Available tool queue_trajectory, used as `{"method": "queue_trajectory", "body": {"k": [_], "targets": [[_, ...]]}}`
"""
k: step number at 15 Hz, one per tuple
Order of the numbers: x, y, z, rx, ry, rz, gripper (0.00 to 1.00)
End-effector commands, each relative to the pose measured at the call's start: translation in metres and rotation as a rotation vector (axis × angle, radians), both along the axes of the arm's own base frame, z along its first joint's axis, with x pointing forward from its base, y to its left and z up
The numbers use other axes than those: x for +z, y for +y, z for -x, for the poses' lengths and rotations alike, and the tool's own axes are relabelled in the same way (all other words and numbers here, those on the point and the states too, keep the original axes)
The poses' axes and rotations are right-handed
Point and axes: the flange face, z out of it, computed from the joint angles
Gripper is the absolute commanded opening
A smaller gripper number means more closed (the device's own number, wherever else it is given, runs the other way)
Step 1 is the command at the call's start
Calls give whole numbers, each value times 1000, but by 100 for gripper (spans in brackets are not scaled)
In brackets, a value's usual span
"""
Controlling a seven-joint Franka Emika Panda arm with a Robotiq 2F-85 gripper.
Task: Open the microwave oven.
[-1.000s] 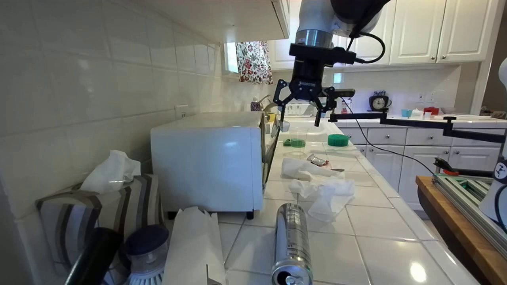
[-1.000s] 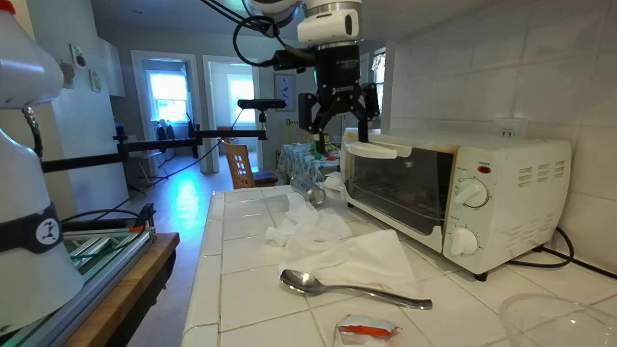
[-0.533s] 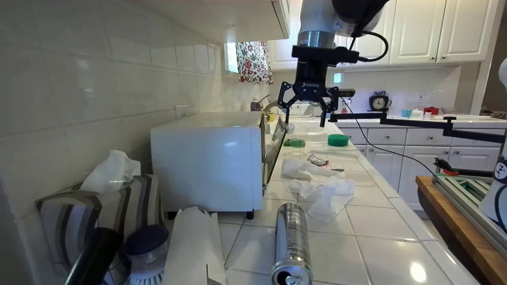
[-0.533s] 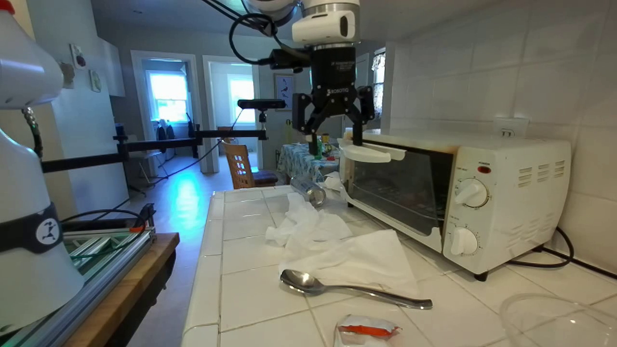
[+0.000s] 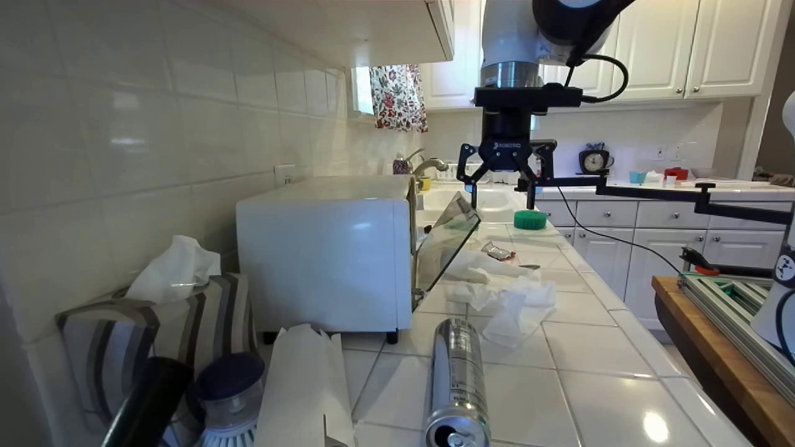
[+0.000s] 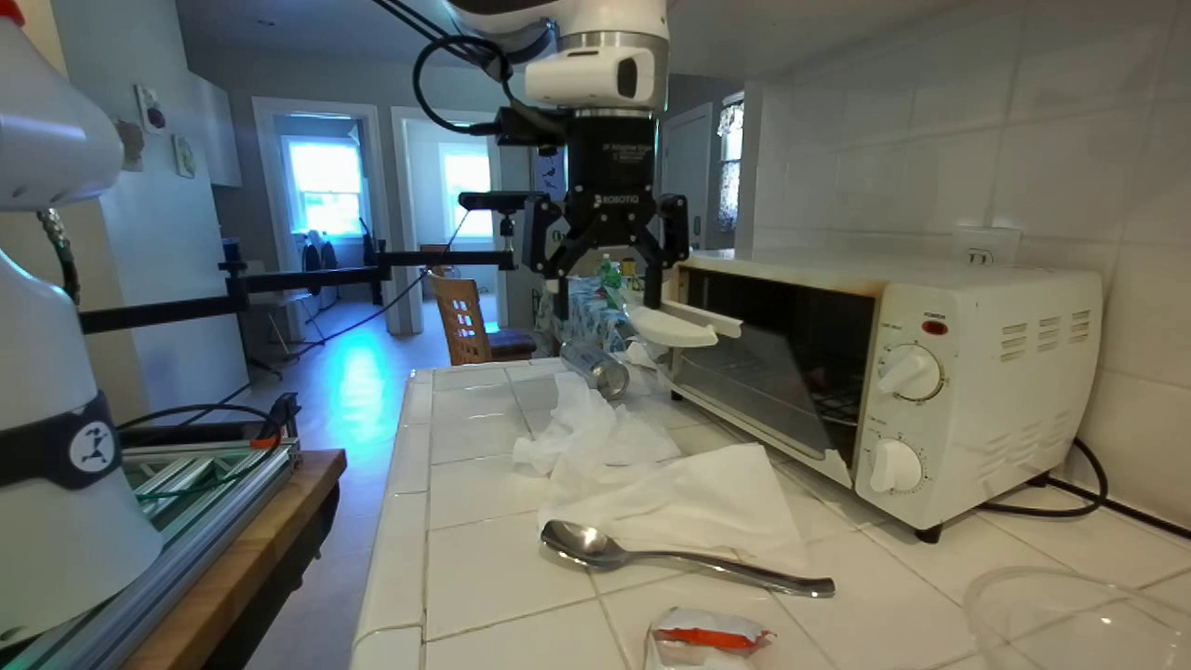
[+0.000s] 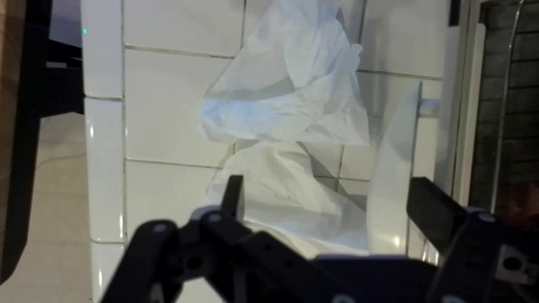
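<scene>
The white toaster oven (image 5: 323, 267) stands on the tiled counter, and its knobs show in an exterior view (image 6: 1005, 372). Its dark glass door (image 6: 744, 372) is partly open, tilted outward and down, with the dark inside showing above it. A white curved handle (image 6: 670, 328) sits at the door's top edge; it also shows in the wrist view (image 7: 385, 198). My gripper (image 6: 608, 307) is open with its fingers pointing down; it also shows in an exterior view (image 5: 502, 202) and the wrist view (image 7: 326, 185). One finger is on the oven side of the handle, the other out in front.
Crumpled paper towels (image 6: 595, 437), a spoon (image 6: 689, 558) and a wrapper (image 6: 707, 640) lie in front of the oven. A can (image 5: 459, 372) lies near its far end. A green lid (image 5: 530, 220) and a striped tissue box (image 5: 205, 316) also stand on the counter.
My gripper has moved away from the oven and down, still open. The door and its handle have swung outward and down with it, widening the opening.
</scene>
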Motion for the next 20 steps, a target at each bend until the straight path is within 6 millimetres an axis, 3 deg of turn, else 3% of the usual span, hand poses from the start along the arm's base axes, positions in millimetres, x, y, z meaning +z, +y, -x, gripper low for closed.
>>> {"method": "queue_trajectory", "body": {"k": [1,10,20], "targets": [[-6,0,17,-19,28,16,100],[-23,1,44,-14,103,22,100],[0,5,53,32,67,21,100]]}}
